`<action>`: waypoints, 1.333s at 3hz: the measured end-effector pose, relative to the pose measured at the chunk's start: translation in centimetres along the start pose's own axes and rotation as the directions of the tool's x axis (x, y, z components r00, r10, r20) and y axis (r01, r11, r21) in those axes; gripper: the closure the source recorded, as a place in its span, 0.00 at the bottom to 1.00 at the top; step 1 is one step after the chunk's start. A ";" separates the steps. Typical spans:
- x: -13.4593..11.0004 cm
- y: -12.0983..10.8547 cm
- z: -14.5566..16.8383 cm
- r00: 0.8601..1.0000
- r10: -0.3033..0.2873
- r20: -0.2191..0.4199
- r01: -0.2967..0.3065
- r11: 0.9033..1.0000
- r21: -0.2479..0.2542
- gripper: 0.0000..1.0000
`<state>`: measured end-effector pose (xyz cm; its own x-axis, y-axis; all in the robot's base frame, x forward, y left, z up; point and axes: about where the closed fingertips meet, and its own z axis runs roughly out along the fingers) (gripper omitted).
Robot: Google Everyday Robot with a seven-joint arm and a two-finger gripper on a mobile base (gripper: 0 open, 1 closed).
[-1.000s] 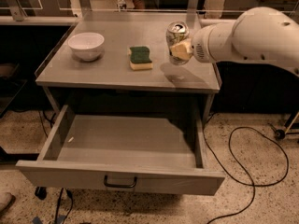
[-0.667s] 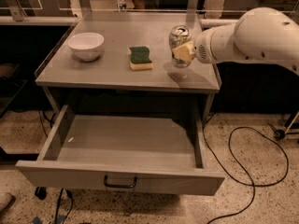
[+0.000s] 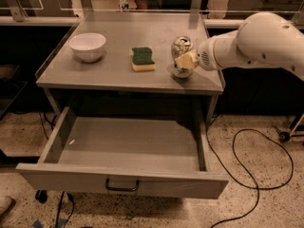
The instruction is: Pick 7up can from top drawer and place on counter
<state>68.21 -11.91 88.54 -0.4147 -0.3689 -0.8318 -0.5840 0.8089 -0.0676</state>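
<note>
Claw (image 3: 185, 61) pinches the can (image 3: 181, 45), upright at the surface's (image 3: 114, 75) 4 o'clock corner. Below, the drawer (image 3: 128, 148) stands open.

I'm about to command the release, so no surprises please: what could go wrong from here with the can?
1. The 7up can sits near the front edge of the counter, clamped in the gripper. A sideways drag on retreat could tip it over that edge, perhaps into the open top drawer below.
2. Whether its base rests fully on the counter is unclear. Letting go early might topple it toward the sponge.
</note>
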 end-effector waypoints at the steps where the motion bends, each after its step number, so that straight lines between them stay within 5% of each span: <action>1: 0.9 0.4 0.6 1.000 0.007 -0.016 -0.007 1.000 -0.026 1.00; 2: 1.6 0.9 1.0 0.999 0.028 -0.016 -0.029 0.998 -0.050 1.00; 3: 1.6 0.9 1.0 0.999 0.028 -0.016 -0.029 0.998 -0.050 0.82; 4: 1.5 0.9 1.0 0.999 0.028 -0.016 -0.029 0.998 -0.050 0.53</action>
<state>67.74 -11.25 86.61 -0.4425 -0.3533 -0.8242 -0.6060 0.7953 -0.0156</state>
